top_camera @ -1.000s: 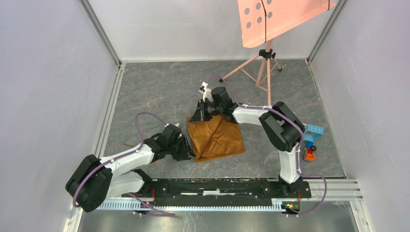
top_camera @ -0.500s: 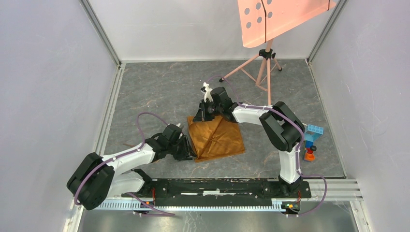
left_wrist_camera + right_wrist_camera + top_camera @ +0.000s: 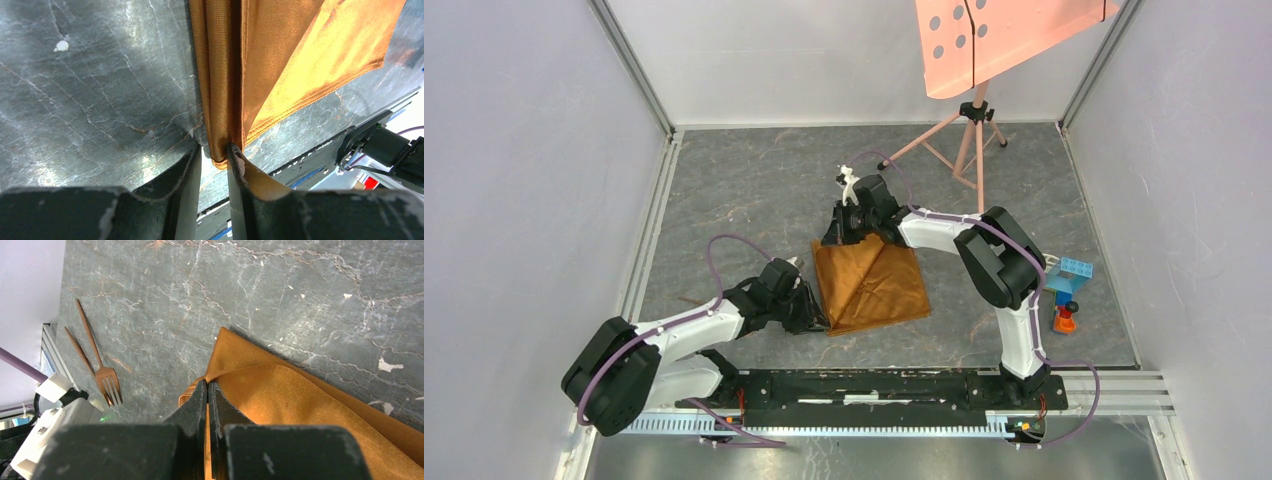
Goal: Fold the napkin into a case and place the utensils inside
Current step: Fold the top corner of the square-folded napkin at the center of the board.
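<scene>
The orange-brown napkin point(image 3: 871, 285) lies partly folded, with diagonal creases, on the grey table between my arms. My left gripper point(image 3: 820, 318) is at its near left corner. In the left wrist view the gripper point(image 3: 214, 152) is partly open around the folded edge of the napkin point(image 3: 225, 90). My right gripper point(image 3: 840, 238) is at the far left corner. In the right wrist view the gripper point(image 3: 207, 385) is shut on a thin layer of the napkin point(image 3: 280, 400). Two copper-brown utensils, a fork point(image 3: 97, 360) and a slender piece point(image 3: 80, 351), lie on the table left of the napkin; they show faintly from above point(image 3: 686, 298).
A salmon-pink perforated panel point(image 3: 994, 35) on a tripod point(image 3: 964, 135) stands at the back right. Blue, green and red toy blocks point(image 3: 1066, 292) sit at the right wall. A metal rail point(image 3: 894, 385) runs along the near edge. Walls enclose the table.
My right gripper has shifted a little toward the back left with the napkin's far corner, pulling that edge taut. My left gripper has stayed at the near corner.
</scene>
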Robot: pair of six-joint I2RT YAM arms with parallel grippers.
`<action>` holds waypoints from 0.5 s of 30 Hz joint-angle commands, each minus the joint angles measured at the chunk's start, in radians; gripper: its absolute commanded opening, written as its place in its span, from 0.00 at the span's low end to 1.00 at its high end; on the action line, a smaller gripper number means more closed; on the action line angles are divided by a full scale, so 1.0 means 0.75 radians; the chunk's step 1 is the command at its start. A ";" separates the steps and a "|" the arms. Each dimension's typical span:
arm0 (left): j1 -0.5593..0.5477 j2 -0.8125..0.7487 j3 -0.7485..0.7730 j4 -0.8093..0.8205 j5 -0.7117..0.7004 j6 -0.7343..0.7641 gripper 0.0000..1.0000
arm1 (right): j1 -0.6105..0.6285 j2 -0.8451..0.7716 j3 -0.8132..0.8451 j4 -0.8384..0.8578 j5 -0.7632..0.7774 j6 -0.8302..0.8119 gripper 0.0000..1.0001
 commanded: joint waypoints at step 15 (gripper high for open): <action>0.003 0.026 -0.050 -0.066 -0.056 0.076 0.33 | -0.050 -0.583 -0.402 -0.141 -0.016 -0.146 0.00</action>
